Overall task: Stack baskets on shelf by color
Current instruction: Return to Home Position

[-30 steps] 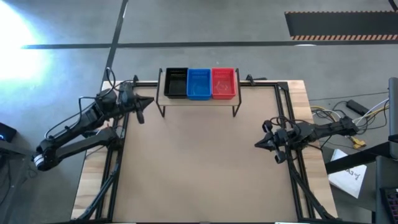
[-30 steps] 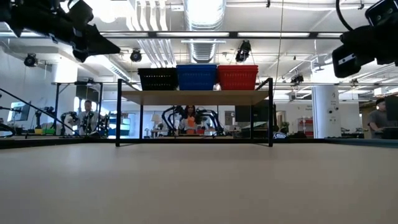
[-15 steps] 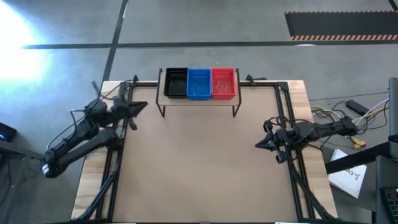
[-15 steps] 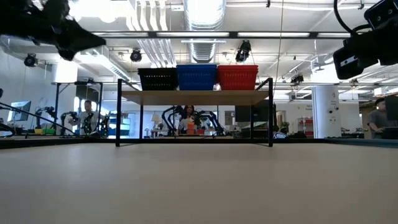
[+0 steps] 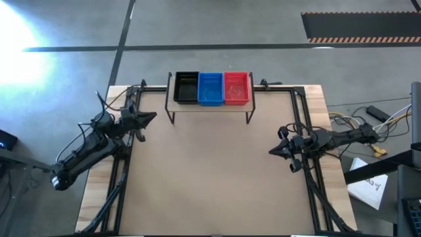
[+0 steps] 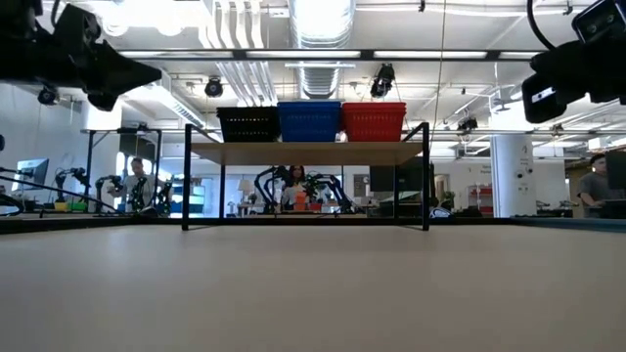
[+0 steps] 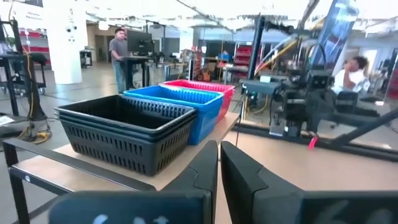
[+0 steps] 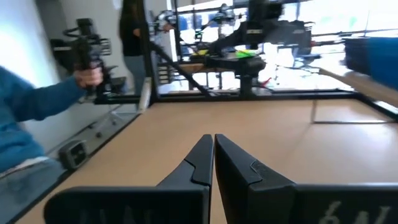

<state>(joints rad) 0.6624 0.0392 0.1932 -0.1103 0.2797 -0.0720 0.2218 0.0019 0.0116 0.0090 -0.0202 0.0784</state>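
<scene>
On the shelf (image 5: 210, 107) at the table's far edge stand the black baskets (image 5: 186, 87), the blue baskets (image 5: 210, 88) and the red baskets (image 5: 237, 87), side by side in nested stacks; the low view shows them on the plank (image 6: 308, 154). My left gripper (image 5: 152, 117) hovers shut at the table's left side, left of the shelf, holding nothing. My right gripper (image 5: 271, 152) waits shut at the table's right side, also with nothing in it. In the left wrist view the black stack (image 7: 127, 127) is nearest my fingers.
Black rails (image 5: 299, 112) frame the table on both sides. Cables and papers (image 5: 368, 187) lie off the right edge. A person's blue sleeve (image 8: 31, 102) shows beyond the table in the right wrist view. The tabletop (image 5: 210, 178) in front of the shelf is bare wood.
My left arm has drawn back from beside the shelf toward the table's left and near side and has sunk lower, its gripper staying shut and empty. The baskets have kept still.
</scene>
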